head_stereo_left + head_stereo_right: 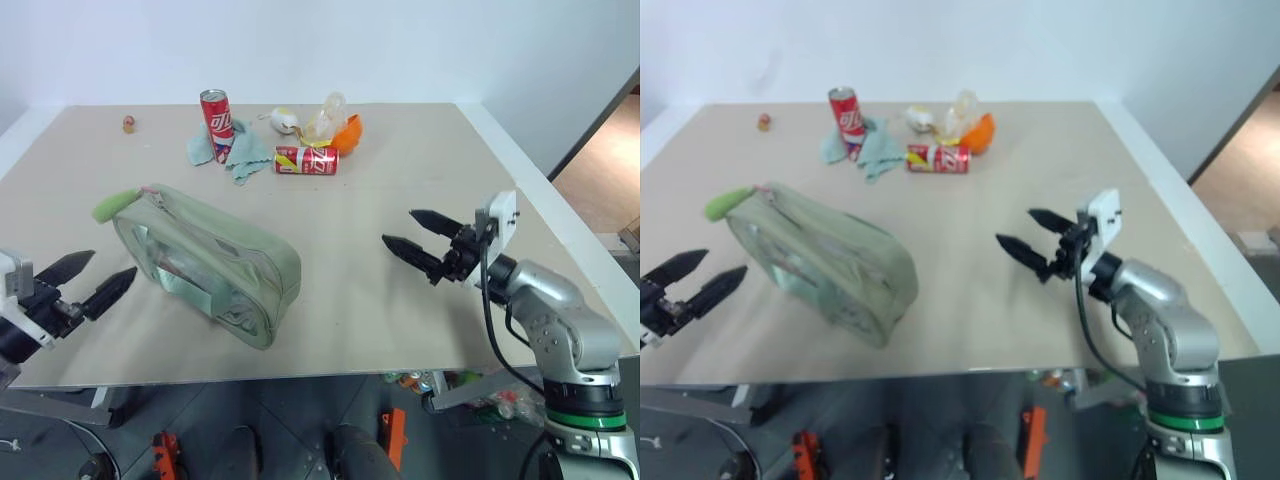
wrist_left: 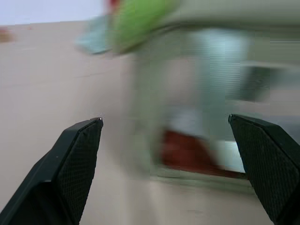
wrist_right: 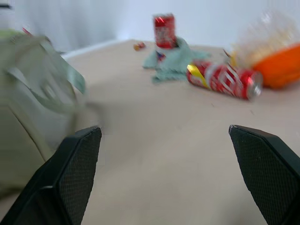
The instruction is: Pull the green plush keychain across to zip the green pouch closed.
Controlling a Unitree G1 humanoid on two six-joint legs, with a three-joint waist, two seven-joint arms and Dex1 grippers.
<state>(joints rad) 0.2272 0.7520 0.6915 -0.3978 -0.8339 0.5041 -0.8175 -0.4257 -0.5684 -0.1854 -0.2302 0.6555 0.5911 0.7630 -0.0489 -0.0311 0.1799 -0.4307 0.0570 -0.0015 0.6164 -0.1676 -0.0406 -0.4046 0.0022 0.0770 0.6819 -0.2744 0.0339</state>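
Both tools are wide and hold nothing. The green pouch lies on the tan table between the left tool and right tool. The green plush keychain sticks out at its far end. White walls stand behind.

Left gripper hovered just left of the green pouch, fingers spread wide. Right gripper hung well right of it, also spread, empty.
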